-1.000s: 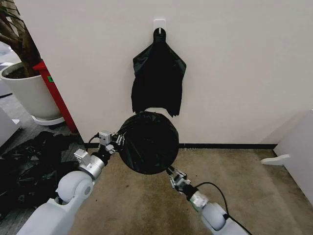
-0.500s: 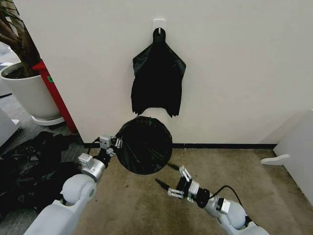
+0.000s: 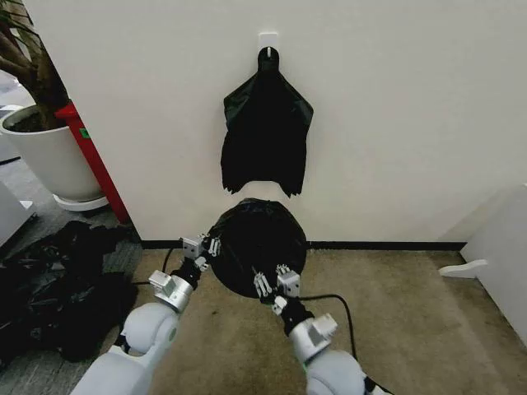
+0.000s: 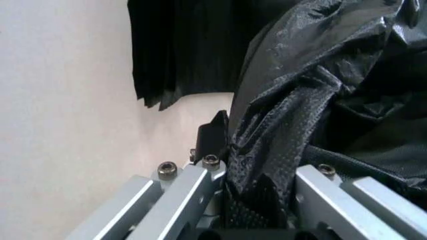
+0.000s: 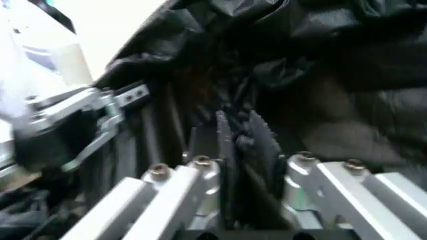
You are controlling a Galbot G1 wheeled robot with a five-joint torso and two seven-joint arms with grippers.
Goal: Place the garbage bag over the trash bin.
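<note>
The glossy black garbage bag (image 3: 257,240) forms a rounded dome low against the wall, and the trash bin is hidden under it. My left gripper (image 3: 207,244) sits at the bag's left edge. In the left wrist view a twisted fold of the bag (image 4: 287,115) runs down between the fingers (image 4: 180,192), so it is shut on the plastic. My right gripper (image 3: 274,282) is at the bag's near edge. The right wrist view has its toothed pads (image 5: 223,140) still slightly apart, closing on dark, crumpled bag plastic (image 5: 320,60).
A bundle of black bags (image 3: 265,136) hangs from a wall hook just above. A heap of black plastic (image 3: 58,280) lies on the floor to the left, behind it a large white plant pot (image 3: 45,160) and a red panel (image 3: 95,164). Brown floor stretches right toward a white fitting (image 3: 463,268).
My right gripper, open and away from the bag half a second ago, has come back to its near edge and is closing. The bag and my left gripper have shifted slightly right.
</note>
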